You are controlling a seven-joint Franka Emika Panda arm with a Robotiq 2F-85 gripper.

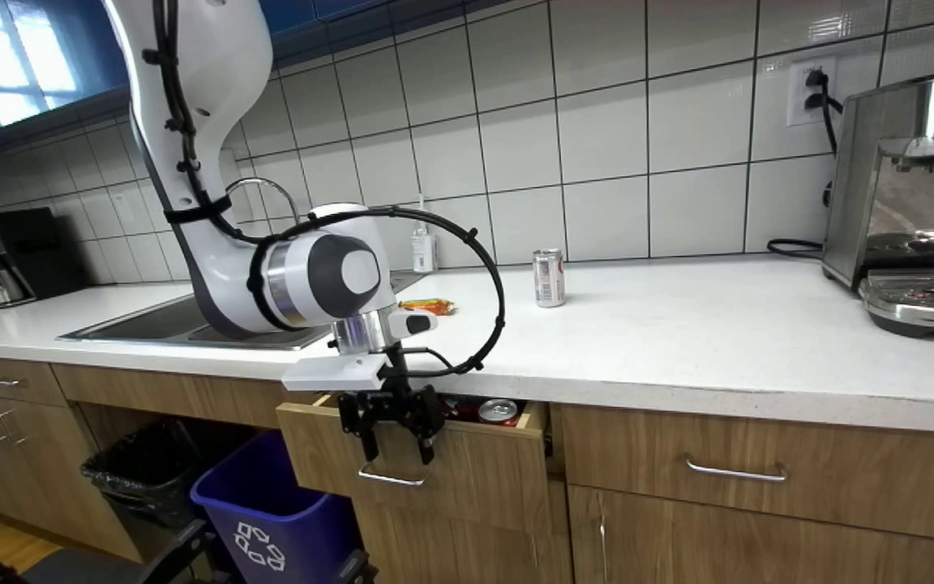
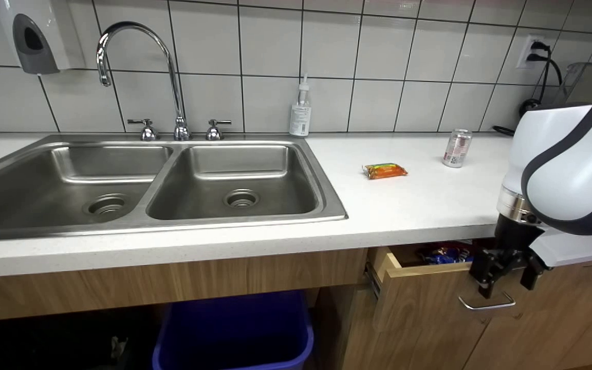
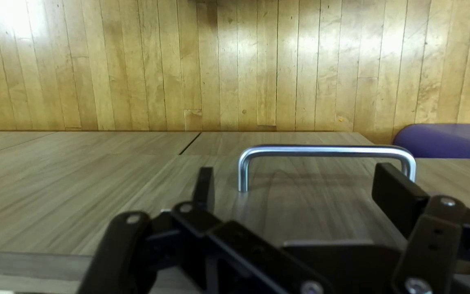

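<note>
Spread wide and holding nothing, the gripper [image 3: 294,173] hangs by the front of the pulled-out drawer [image 1: 483,478]. Just below its fingertips [image 3: 205,188], slightly to scene left, lies the handle [image 3: 327,151], long axis running left to right, parallel to their spread; contact cannot be told.

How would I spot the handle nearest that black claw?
Beneath the white countertop, find the wooden drawer standing open. The silver bar handle is on its front, just below the spread gripper. Unlike the neighbouring handle, its drawer isn't closed.

Rear of drawer [image 1: 483,478] hidden beneath countertop [image 1: 678,324], espresso machine [image 1: 917,203] cut off.
</note>
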